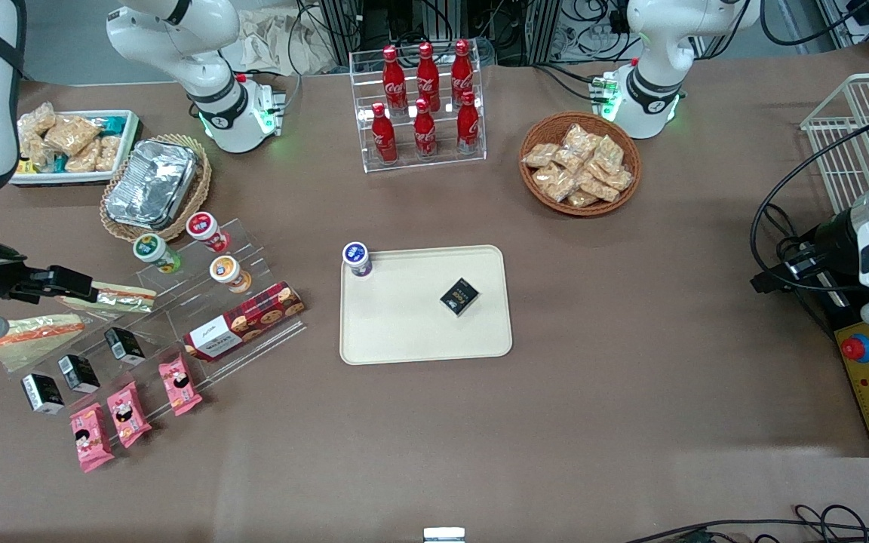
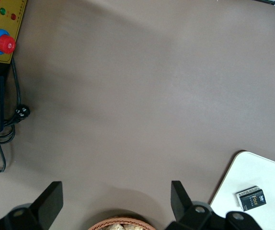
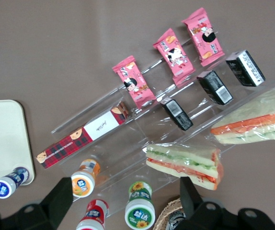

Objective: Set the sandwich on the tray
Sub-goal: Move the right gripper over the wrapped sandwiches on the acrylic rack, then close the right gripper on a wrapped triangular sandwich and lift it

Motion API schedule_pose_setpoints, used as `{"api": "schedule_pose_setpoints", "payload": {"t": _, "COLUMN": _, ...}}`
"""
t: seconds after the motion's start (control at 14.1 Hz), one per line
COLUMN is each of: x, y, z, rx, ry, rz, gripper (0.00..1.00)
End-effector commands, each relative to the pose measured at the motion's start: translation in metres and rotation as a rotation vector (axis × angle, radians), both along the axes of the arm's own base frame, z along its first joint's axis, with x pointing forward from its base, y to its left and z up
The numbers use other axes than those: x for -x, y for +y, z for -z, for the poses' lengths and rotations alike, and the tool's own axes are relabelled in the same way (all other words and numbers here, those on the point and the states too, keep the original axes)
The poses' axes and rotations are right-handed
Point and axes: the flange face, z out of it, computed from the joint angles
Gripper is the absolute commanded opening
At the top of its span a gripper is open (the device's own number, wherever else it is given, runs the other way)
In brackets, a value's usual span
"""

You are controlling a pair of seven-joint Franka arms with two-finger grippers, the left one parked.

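The sandwich [image 1: 36,332] [image 3: 255,121], a wrapped wedge with an orange filling stripe, lies on the edge of the clear stand, at the working arm's end. The cream tray [image 1: 404,332] [image 3: 3,139] [image 2: 259,175] sits mid-table and carries a small blue-capped cup [image 1: 357,259] and a black box [image 1: 459,296]. My gripper [image 1: 46,303] [image 3: 126,199] hangs open above the stand, over the cups and beside the red-striped sandwich [image 3: 183,161]. It holds nothing and stands apart from the sandwich.
The clear stand [image 1: 178,317] also holds three cups [image 3: 140,211], a plaid cookie box [image 1: 244,320], black packs [image 1: 78,372] and pink snack packs [image 1: 127,412]. A foil container [image 1: 151,183], a white snack bin [image 1: 72,143], a cola rack [image 1: 423,105] and a wicker basket [image 1: 579,164] stand farther from the front camera.
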Motion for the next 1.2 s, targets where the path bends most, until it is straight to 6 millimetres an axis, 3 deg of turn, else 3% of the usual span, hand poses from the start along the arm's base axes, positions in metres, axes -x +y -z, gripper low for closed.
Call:
{"api": "schedule_pose_setpoints", "payload": {"t": 0.0, "x": 0.002, "y": -0.02, "z": -0.005, "rx": 0.018, "ry": -0.001, "rz": 0.032, "gripper": 0.99}}
{"api": "schedule_pose_setpoints", "payload": {"t": 0.07, "x": 0.005, "y": -0.04, "z": -0.004, "rx": 0.017, "ry": -0.001, "rz": 0.064, "gripper": 0.99}}
{"api": "schedule_pose_setpoints", "payload": {"t": 0.64, "x": 0.026, "y": -0.133, "z": -0.002, "rx": 0.009, "ry": 0.007, "rz": 0.279, "gripper": 0.99}}
{"api": "schedule_pose_setpoints", "payload": {"t": 0.99, "x": 0.017, "y": -0.179, "z": 0.038, "rx": -0.014, "ry": 0.013, "rz": 0.652, "gripper": 0.99}}
{"api": "schedule_pose_setpoints", "payload": {"t": 1.13, "x": 0.006, "y": -0.187, "z": 0.058, "rx": -0.024, "ry": -0.008, "rz": 0.743, "gripper": 0.99}}
